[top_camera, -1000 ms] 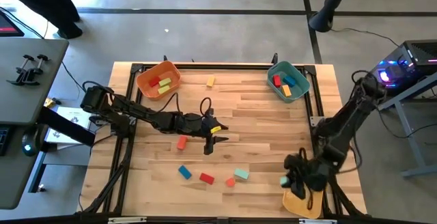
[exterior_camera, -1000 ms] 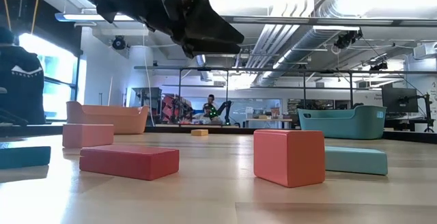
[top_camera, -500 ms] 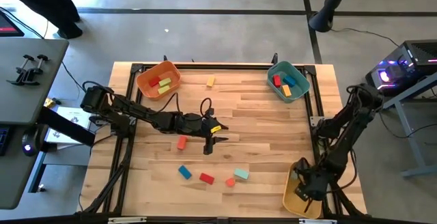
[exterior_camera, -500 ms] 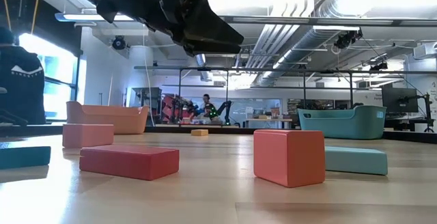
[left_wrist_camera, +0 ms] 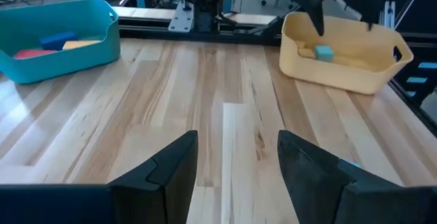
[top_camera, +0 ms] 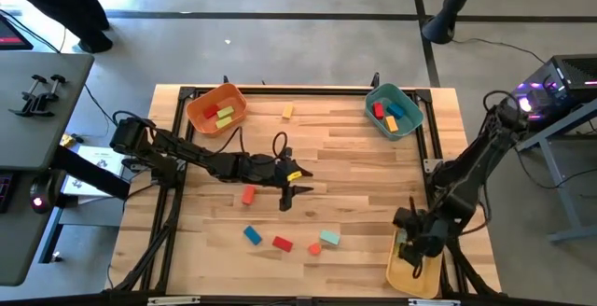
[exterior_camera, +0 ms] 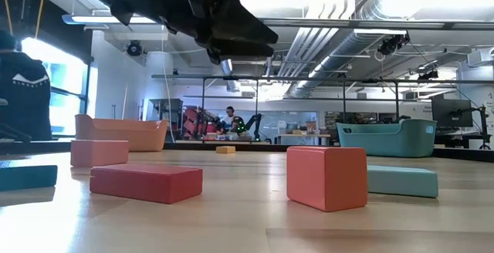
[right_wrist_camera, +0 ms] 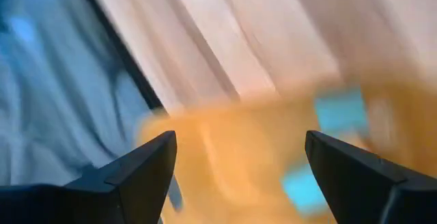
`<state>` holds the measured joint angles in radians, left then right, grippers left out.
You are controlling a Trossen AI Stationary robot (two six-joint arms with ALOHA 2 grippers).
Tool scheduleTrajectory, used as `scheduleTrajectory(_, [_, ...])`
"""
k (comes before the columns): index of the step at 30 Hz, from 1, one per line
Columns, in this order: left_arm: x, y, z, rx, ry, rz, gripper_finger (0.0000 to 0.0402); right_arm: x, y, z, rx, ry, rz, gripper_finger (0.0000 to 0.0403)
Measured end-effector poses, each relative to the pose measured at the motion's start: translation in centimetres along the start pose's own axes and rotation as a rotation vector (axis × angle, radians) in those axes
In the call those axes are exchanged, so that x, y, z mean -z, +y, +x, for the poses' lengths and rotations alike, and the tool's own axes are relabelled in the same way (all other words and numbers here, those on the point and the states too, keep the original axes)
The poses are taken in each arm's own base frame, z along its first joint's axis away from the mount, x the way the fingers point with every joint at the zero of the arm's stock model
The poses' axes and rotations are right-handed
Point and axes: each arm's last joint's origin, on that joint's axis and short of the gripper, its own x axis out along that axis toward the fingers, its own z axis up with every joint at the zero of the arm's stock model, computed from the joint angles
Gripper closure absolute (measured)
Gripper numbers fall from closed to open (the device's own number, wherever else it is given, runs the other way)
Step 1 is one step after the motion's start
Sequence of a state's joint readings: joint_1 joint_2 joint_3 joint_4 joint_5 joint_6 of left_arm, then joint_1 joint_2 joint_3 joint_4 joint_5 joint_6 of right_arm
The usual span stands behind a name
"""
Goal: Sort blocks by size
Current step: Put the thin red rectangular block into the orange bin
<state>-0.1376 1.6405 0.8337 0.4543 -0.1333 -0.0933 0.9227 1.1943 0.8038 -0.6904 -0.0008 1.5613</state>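
High view: right hand (top_camera: pixel 411 248) open above yellow bin (top_camera: pixel 403 276).

Grey concrete floor (top_camera: pixel 308 49) surrounds the wooden table (top_camera: pixel 345 157), with exposed ceiling ducts (exterior_camera: pixel 347 21) and a bright window (exterior_camera: pixel 58 75) beyond it.

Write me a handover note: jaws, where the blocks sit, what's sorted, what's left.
Right gripper: jaws open, empty, over the yellow bin, which holds a teal block.
Left gripper: jaws open, empty, hovering mid-table beside an orange-red block.
Sorted: blocks in the orange bin and the teal bin.
Left on the table: yellow block at the far edge, plus blue, red, small orange and teal near the front.
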Motion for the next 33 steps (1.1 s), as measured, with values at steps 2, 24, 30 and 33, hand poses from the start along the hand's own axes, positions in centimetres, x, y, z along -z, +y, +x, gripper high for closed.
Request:
scheduleTrajectory(2, [-0.2, 0.0, 0.0, 0.001, -0.016, -0.002, 0.0213, -0.7, 0.6, -1.0, -0.034, -0.144, -0.101, 0.0081])
scheduleTrajectory(24, [0.0, -3.2, -0.6, 0.08, -0.029, 0.059, 0.0213, -13.0, -1.0, 2.9, 0.219, -1.182, -0.534, 0.008])
scheduleTrajectory(30, [0.5, -6.2, -1.5, -0.045, -0.041, 0.171, 0.0213, -14.8, -1.1, 4.0, 0.152, -1.181, -0.553, 0.008])
scheduleTrajectory(33, [0.7, -7.7, -2.8, -0.218, -0.033, 0.218, 0.0213, -15.3, -1.1, 4.5, 0.157, -1.198, -0.554, 0.008])
